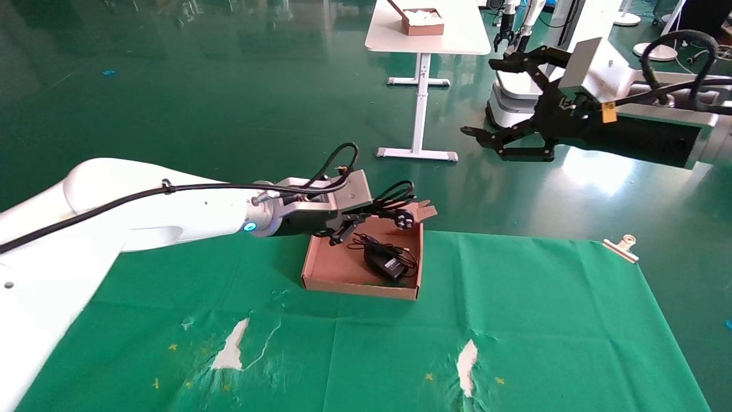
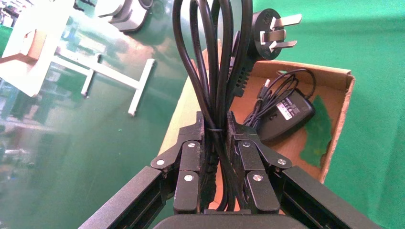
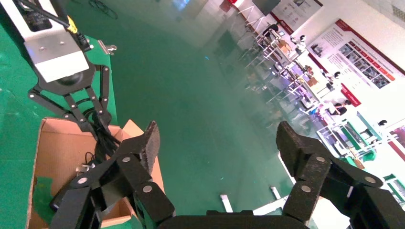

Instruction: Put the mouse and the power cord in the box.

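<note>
The pinkish-brown cardboard box (image 1: 334,266) lies on the green cloth, and the black mouse (image 1: 384,264) rests inside it, label up, with its thin wire bunched beside it. My left gripper (image 1: 350,220) hovers over the box's far left part, shut on the power cord (image 1: 394,197). The cord's loops and round plug (image 1: 405,219) hang over the box's far edge. In the left wrist view the cord (image 2: 215,71) runs between the pads, the plug (image 2: 270,33) sits beyond, and the mouse (image 2: 286,114) lies in the box (image 2: 334,81). My right gripper (image 1: 486,97) is raised at the upper right, open and empty (image 3: 217,143).
A white table (image 1: 426,40) with a small brown box (image 1: 423,22) stands on the floor behind. A metal clip (image 1: 620,247) holds the cloth's far right corner. White tears (image 1: 231,343) mark the cloth near me.
</note>
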{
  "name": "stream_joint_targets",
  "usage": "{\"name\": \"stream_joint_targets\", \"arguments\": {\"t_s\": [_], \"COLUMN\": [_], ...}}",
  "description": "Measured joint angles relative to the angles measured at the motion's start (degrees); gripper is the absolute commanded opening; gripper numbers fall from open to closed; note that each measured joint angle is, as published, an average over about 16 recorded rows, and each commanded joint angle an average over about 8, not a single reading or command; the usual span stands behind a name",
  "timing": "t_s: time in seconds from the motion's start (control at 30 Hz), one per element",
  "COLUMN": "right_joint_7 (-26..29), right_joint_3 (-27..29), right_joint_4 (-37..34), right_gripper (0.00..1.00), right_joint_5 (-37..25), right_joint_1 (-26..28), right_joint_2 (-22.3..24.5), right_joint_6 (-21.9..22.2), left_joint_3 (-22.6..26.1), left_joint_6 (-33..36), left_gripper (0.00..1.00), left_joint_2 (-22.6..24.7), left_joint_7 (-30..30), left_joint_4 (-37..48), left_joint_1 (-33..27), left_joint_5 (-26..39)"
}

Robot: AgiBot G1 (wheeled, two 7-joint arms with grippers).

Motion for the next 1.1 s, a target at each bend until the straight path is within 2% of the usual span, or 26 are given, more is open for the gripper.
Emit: {"name": "stream_joint_targets", "arguments": {"t_s": [0.03, 0.07, 0.5, 1.1], "right_joint_7": [0.0, 0.0, 2.7, 17.7], "right_joint_3": [0.0, 0.0, 0.4, 2.8], "right_joint_4": [0.0, -0.1, 3.3, 22.4], "right_gripper": [1.0, 1.0, 1.0, 1.0], "right_joint_5": [0.0, 0.1, 1.4, 9.1], "right_joint_1": [0.1, 0.1, -2.3, -15.6], "right_joint_2": [0.1, 0.2, 1.2, 7.6], "right_joint_6": [-0.5, -0.9, -1.3, -3.5], "left_joint_3": [0.2, 0.4, -1.4, -10.9], "left_joint_6": [-0.2, -0.3, 1.7, 12.6], "left_gripper": [0.97, 1.0, 1.0, 1.0], "left_joint_2": [0.0, 0.0, -2.2, -14.5], "left_joint_7": [-0.4, -0.6, -1.6, -6.8], "left_joint_4": [-0.2, -0.3, -2.8, -17.0], "left_joint_1": [0.0, -0.1, 1.8, 12.6], "left_joint_5": [-0.1, -0.2, -2.9, -16.7]}}
